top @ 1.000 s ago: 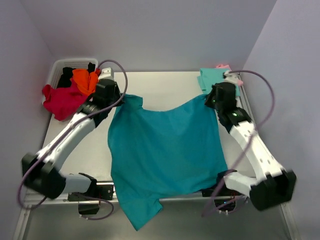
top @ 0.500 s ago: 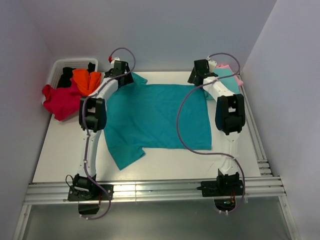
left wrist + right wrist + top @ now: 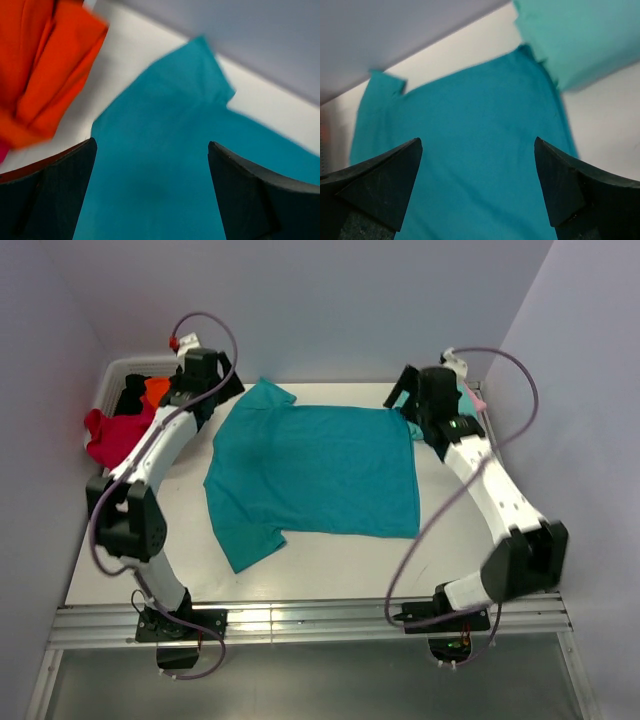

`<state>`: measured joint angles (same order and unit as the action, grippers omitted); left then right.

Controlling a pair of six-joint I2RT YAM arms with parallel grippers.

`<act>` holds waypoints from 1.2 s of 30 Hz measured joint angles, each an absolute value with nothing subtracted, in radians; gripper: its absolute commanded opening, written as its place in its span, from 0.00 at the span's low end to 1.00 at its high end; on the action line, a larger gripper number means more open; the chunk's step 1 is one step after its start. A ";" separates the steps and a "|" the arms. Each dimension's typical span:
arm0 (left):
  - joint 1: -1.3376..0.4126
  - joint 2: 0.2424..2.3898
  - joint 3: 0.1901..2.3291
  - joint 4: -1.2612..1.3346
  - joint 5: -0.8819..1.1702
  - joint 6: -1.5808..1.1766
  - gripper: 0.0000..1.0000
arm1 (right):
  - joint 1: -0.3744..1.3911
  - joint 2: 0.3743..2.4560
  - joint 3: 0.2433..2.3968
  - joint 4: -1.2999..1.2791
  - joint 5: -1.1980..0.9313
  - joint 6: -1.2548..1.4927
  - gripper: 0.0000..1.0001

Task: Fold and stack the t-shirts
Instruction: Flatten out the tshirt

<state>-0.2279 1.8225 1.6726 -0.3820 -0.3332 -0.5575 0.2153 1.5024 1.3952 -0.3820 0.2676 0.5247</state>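
Observation:
A deep teal-blue t-shirt [image 3: 315,465] lies spread flat on the table, one sleeve at the back left and one at the front left. My left gripper [image 3: 212,390] hovers open above its back-left sleeve [image 3: 165,125], with nothing between the fingers. My right gripper [image 3: 418,408] hovers open over the shirt's back-right corner [image 3: 470,150], also holding nothing. A folded mint-green t-shirt [image 3: 570,40] lies at the back right, with a pink one [image 3: 478,400] under it. Crimson [image 3: 110,435], orange [image 3: 45,75] and black [image 3: 130,395] t-shirts spill from the basket.
A white slotted basket [image 3: 112,375] stands in the back-left corner against the wall. Grey walls close in the table at the back and on both sides. Metal rails [image 3: 300,625] run along the near edge by the arm bases.
Both grippers have opened and let go of the teal shirt, which now lies flat. The left arm has swung out to the left and the right arm out to the right.

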 measured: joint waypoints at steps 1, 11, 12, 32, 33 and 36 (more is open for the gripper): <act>-0.229 1.770 1.602 -0.372 -0.328 -0.567 0.99 | 0.223 1.422 1.313 -0.364 0.239 0.545 1.00; -0.235 1.774 1.165 -0.362 -0.150 -0.598 0.97 | 0.373 1.160 0.876 -0.497 0.058 0.688 1.00; -0.235 1.820 1.180 -0.364 -0.134 -0.596 0.97 | 0.385 1.142 0.868 -0.519 0.054 0.693 1.00; -0.208 1.964 1.323 -0.438 -0.244 -0.653 0.98 | 0.392 0.953 0.901 -0.660 0.154 0.686 1.00; -0.205 1.952 1.307 -0.441 -0.252 -0.653 0.98 | 0.392 0.953 0.901 -0.659 0.155 0.686 1.00; -0.201 1.943 1.295 -0.459 -0.269 -0.653 0.98 | 0.392 0.957 0.901 -0.659 0.159 0.686 1.00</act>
<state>-0.2012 1.9427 1.2945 -0.4591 -0.2687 -0.6529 0.3920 0.9573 0.9012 -0.6590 0.1589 0.6865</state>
